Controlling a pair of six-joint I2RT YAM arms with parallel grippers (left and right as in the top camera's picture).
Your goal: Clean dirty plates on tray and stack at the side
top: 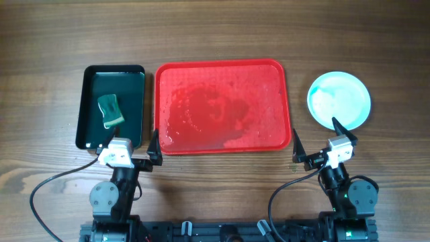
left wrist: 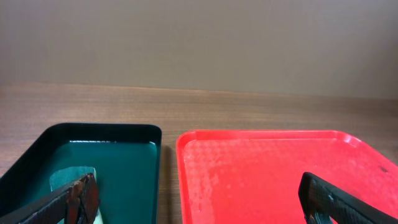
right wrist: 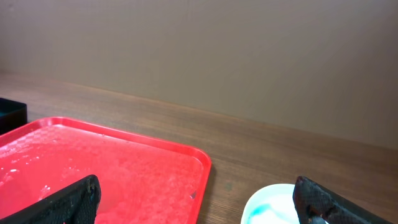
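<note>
The red tray [top: 201, 81] lies bare and the pale plates [top: 339, 99] seem piled beside it on the tabletop [top: 215, 33], so both my wide-open, empty jaws should park clear of them.

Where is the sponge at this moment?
In the overhead view, the sponge lies inside the dark tray, left of the red tray, just beyond the left gripper.

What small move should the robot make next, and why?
Probably none: the red tray holds no plates, only wet traces; a pale plate lies right of it; the left gripper and right gripper hang open and empty.
</note>
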